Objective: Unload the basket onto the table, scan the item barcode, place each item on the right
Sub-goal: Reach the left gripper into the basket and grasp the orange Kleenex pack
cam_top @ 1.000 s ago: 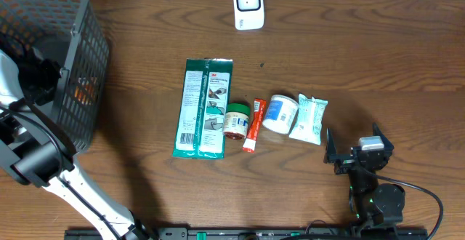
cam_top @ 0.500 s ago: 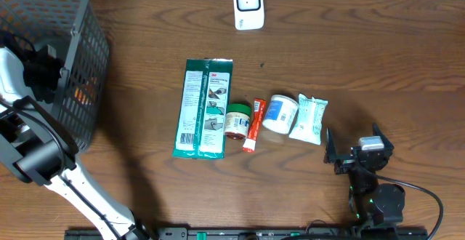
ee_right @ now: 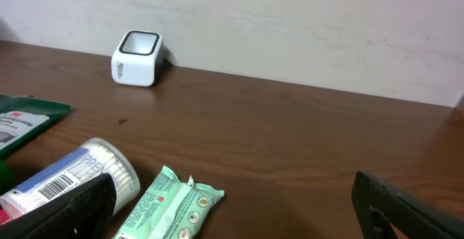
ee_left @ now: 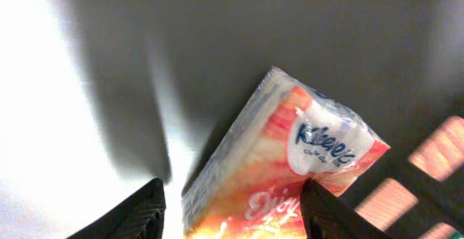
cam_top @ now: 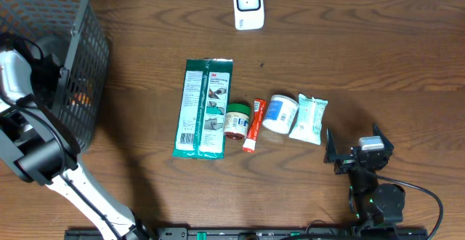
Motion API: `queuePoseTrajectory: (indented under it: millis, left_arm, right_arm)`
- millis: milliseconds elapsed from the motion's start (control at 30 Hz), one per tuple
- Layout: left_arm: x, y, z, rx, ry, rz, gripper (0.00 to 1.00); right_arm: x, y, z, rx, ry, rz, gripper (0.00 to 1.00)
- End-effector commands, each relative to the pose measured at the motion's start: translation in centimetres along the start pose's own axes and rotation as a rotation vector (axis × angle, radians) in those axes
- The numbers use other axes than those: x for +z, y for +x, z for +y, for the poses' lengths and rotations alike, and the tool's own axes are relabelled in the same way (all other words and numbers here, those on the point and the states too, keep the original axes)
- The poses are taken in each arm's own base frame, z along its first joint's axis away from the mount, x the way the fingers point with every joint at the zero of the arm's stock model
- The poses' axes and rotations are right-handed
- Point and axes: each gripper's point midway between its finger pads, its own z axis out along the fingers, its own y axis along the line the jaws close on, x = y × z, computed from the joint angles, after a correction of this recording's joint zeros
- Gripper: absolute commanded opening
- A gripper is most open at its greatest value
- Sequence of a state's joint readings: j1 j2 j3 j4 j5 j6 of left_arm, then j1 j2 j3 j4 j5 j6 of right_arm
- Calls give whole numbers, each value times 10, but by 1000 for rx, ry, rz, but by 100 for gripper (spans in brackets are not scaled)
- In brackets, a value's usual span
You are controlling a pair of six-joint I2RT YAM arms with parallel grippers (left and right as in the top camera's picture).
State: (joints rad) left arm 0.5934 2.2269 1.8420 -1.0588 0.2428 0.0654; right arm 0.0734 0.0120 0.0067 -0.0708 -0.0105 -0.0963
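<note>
**Overhead:** Over the last second your left arm (cam_top: 11,80) had shifted only slightly inside the mesh basket (cam_top: 87,44), and nothing on the table (cam_top: 378,65) had moved. By my reading, you were still settling over an item rather than carrying one. The scanner (cam_top: 248,6) stood at the far edge, well apart from the basket. A 3M packet (cam_top: 205,108), a green-lidded jar (cam_top: 237,120), a red tube (cam_top: 254,124), a cotton-bud tub (cam_top: 280,113) and a wipes pack (cam_top: 309,118) lay in a row mid-table.

**Left wrist:** The left gripper (ee_left: 232,221) had its fingers (ee_left: 145,206) spread to either side of an orange Kleenex pack (ee_left: 290,159) lying tilted on the basket floor. A gap showed on one side, so the pack was not pinched. No barcode showed on this face. The basket wall would have to be cleared on the way out.

**Right wrist:** The right gripper (ee_right: 232,214) sat parked with its fingers wide apart and holding nothing. It faced the tub, whose barcode was showing, and the scanner beyond.
</note>
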Motion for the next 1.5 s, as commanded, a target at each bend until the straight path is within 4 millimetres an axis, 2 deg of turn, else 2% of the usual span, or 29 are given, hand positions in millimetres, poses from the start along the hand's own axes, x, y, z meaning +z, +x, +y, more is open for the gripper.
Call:
queuePoseTrajectory:
  millis: [0, 133, 267, 367, 500, 600, 833, 1000, 1167, 1400, 1467]
  left_arm:
    - [-49, -20, 38, -121, -194, -154, 56]
    - [-86, -31, 39, -169, -199, -277, 56]
    - [-94, -33, 38, -209, -190, -305, 61]
    - [-87, -28, 34, -198, -176, -277, 61]
    - [-74, -23, 10, -33, -77, -238, 61]
    - [-62, -17, 4, 37, -80, -212, 65]
    - [-23, -2, 2, 104, -81, -162, 69]
    - [-1, 7, 15, 96, -133, -139, 72]
    - [7, 10, 17, 95, -136, -140, 72]
    - [7, 8, 17, 96, -137, -148, 72]
    - [7, 7, 17, 97, -137, -154, 68]
  right_arm:
    - [0, 0, 1, -6, -3, 0, 99]
    - [0, 0, 1, -6, -3, 0, 99]
    - [0, 0, 1, -6, -3, 0, 99]
    - [0, 0, 1, -6, -3, 0, 99]
    - [0, 0, 1, -6, -3, 0, 99]
    - [0, 0, 1, -6, -3, 0, 99]
    - [0, 0, 1, -6, -3, 0, 99]
    - [0, 0, 1, -6, -3, 0, 99]
    - [0, 0, 1, -6, -3, 0, 99]
    - [0, 0, 1, -6, -3, 0, 99]
    - [0, 0, 1, -6, -3, 0, 99]
